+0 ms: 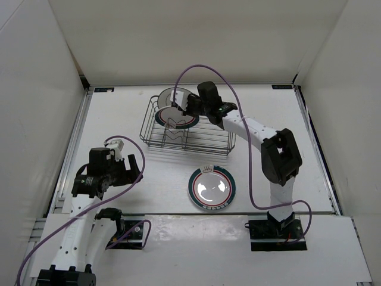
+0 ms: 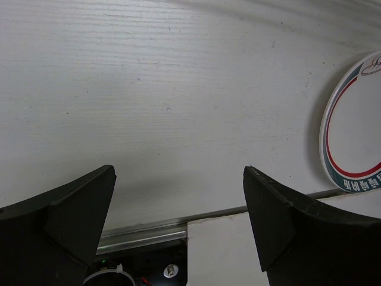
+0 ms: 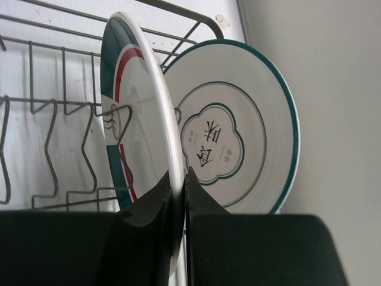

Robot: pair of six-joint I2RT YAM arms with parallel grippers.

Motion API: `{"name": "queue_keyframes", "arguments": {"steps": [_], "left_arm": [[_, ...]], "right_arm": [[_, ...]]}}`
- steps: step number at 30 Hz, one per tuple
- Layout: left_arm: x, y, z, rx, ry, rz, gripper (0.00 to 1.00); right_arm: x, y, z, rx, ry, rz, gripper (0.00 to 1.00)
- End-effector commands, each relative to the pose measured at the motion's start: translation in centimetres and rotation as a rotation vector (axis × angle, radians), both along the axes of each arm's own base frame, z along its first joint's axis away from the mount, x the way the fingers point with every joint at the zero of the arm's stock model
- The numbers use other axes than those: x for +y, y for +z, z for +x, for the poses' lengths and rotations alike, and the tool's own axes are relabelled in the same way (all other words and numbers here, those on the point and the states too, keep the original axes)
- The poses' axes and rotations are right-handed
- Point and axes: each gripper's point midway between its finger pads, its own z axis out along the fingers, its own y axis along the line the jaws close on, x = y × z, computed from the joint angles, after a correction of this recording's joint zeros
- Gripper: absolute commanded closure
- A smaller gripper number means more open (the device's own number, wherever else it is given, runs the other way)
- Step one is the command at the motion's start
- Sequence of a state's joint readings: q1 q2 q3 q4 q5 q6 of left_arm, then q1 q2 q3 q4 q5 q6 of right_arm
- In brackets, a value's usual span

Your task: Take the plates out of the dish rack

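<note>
While the right gripper (image 3: 181,179) pinches the rim of the red-ringed plate (image 3: 134,113) standing in the dish rack (image 3: 47,107) and the left gripper (image 2: 178,173) hangs spread, likely hazards are a slip off the glossy rim or a knock to the second plate (image 3: 238,137) close beside it.

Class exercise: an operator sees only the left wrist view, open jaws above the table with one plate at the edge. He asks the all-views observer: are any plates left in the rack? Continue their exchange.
Observer: Yes, a red-ringed plate stands on edge in the dish rack.
Operator: Is the right arm near it?
Observer: The right gripper has its jaws shut on that plate's rim.
Operator: Anything else there?
Observer: A second plate, thin teal rim, stands just beyond it.
</note>
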State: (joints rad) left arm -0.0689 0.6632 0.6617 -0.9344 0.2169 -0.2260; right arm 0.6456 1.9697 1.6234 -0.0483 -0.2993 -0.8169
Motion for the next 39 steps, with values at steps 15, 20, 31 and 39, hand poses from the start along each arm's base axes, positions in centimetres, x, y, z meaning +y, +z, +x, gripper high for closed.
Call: {"name": "queue_keyframes", "arguments": {"steps": [15,20,31,39], "left_arm": [[-0.3,0.1,0.0,-0.010,-0.010,-0.010,0.00],[-0.3,0.5,0.0,-0.034,-0.010,-0.014,0.00],[-0.2,1.3,-0.2,-0.077,-0.005,-0.012,0.00],[-0.6,1.6,-0.5,-0.095,-0.034,-0.015,0.00]], "right_arm": [[-2.6,11.0,-0.4,-0.234,-0.072,0.154,1.00],[-4.2,16.3,-1.6,-0.248,-0.157,0.282,1.00],[-16.7,21.6,-8.0,-0.005,-0.716,0.715,1.00],[-23.1,14.7,-19.6,0.438,-0.899,0.829,1.00]]}}
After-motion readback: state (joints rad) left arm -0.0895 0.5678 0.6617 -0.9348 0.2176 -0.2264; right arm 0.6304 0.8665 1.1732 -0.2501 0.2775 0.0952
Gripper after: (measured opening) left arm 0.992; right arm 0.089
